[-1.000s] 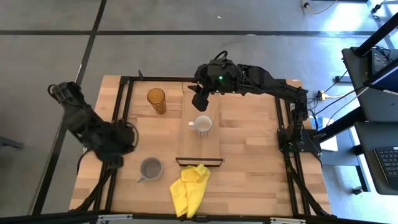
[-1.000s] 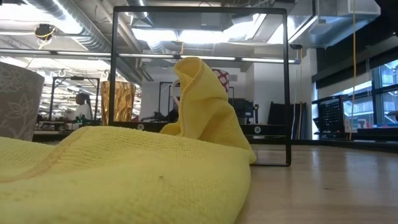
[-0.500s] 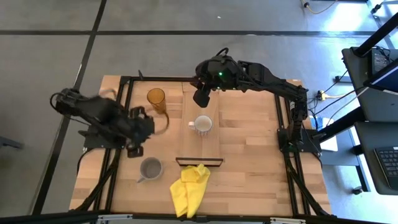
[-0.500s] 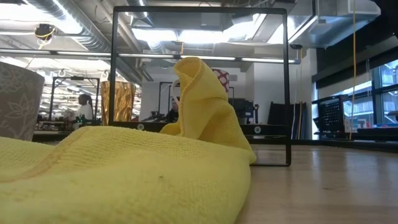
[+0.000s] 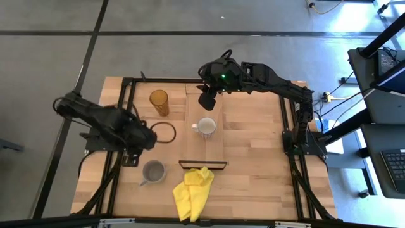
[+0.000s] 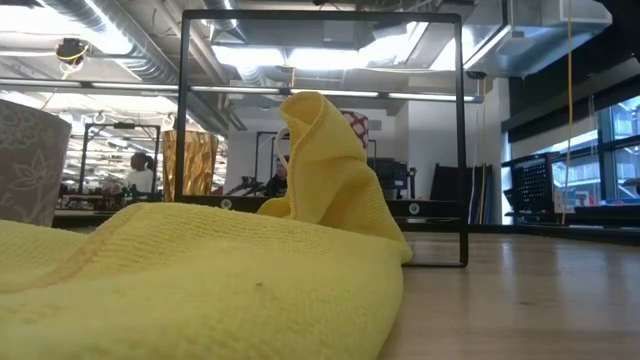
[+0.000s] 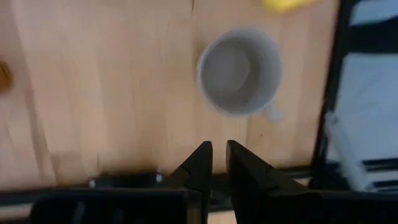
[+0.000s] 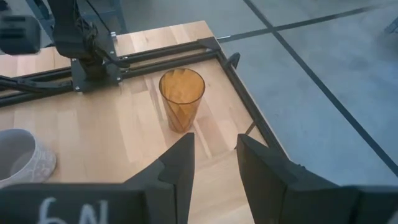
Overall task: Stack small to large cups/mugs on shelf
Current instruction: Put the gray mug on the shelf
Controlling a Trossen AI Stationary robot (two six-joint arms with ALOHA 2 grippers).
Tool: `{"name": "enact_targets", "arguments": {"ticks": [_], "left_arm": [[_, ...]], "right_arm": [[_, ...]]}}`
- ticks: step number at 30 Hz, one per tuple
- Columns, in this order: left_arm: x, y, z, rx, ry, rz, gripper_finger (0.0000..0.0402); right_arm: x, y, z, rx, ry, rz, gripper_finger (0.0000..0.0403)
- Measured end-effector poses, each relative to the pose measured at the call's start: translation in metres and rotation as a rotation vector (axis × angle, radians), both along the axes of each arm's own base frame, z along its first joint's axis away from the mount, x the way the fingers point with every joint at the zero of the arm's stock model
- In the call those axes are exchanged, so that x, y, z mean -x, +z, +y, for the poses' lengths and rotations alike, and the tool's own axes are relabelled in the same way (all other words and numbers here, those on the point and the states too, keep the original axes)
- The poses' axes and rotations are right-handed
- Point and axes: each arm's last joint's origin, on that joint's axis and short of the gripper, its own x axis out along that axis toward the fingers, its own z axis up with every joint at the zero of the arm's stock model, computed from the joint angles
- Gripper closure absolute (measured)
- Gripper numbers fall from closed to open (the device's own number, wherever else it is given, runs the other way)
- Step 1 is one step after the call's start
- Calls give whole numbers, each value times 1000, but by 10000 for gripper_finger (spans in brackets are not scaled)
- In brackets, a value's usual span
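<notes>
Grey mug [image 7: 240, 71] upright, empty; left gripper [image 7: 219, 163] narrow, right gripper [image 8: 214, 163] wide.

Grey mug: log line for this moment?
left end effector: shut, above grey mug | right end effector: open, facing amber tumbler | white mug: on shelf

We see an industrial lab or workshop: exposed silver ceiling ducts [image 6: 120, 45] at the low view's upper left, a grey concrete floor [image 5: 190, 25] across the high view's top, a black keyboard [image 5: 395, 161] at its right edge.
</notes>
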Motion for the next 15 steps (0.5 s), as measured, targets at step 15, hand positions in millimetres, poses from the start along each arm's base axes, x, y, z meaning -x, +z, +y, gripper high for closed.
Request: {"name": "enact_targets", "arguments": {"ticks": [15], "left_arm": [[-6, -60, -35, 10, 137, -27, 360]], "right_arm": [[0, 0, 0, 0, 1, 6, 280]]}}
